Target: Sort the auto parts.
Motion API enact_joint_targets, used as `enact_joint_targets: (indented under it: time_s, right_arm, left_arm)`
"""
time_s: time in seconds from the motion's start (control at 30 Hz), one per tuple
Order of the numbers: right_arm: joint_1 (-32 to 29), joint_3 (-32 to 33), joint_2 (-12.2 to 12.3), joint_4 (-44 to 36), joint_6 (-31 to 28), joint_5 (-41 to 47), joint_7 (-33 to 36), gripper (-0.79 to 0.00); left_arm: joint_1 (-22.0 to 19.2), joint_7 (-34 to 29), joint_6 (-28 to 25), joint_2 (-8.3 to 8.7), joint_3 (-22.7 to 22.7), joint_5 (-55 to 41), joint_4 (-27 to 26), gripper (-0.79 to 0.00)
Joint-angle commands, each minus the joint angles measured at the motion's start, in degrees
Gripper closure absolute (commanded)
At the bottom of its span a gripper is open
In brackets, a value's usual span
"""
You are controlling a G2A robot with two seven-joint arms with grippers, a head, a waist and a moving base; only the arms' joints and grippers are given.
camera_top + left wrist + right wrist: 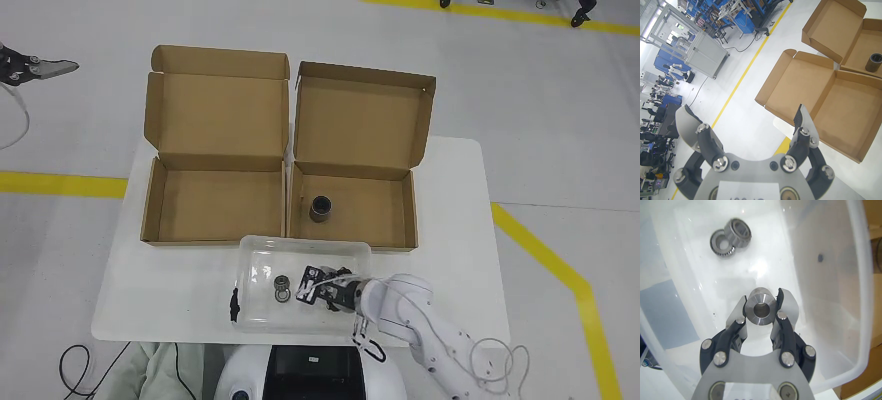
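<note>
The right gripper [762,294] clamps a steel sleeve [761,311] inside the clear bin [865,294], with two blurred bearings [730,241] beyond. The left gripper [743,107] hangs open above the floor [734,56].

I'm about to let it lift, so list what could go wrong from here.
1. The right claw pinches the smooth steel bushing by its round sides, so the bushing might slip or twist out on lifting.
2. The wall of the clear bin rises close beside the claw. A low carry outward could catch it and drag the bin.
</note>
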Motion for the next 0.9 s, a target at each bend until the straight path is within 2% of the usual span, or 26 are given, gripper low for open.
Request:
enact_joint_targets:
  time_s: [0.0, 0.2, 0.43, 0.67, 0.87]
  right_arm:
    - [0.39, -0.49, 0.02, -0.94, -0.27, -0.87, -0.35, 0.000]
    - [3.26, -2.95, -0.46, -1.37, -1.98, -1.55, -7.96, 0.000]
    - [8.99, -6.67, -1.79, 1.44, -2.96, -2.68, -22.35, 0.000]
    - [12.79, -7.96, -3.07, 5.27, 1.08, -3.39, -39.24, 0.000]
    - [12.25, -6.53, -3.45, 7.83, 6.27, -2.34, -52.77, 0.000]
  left_arm:
    - [0.00, 0.00, 0.00, 0.00, 0.00, 0.00, 0.00, -0.785]
    - [0.00, 0.00, 0.00, 0.00, 0.00, 0.00, 0.00, -0.785]
    - [0.00, 0.00, 0.00, 0.00, 0.00, 0.00, 0.00, -0.785]
    - [0.00, 0.00, 0.00, 0.00, 0.00, 0.00, 0.00, -0.785]
    - [0.00, 0.00, 0.00, 0.00, 0.00, 0.00, 0.00, -0.785]
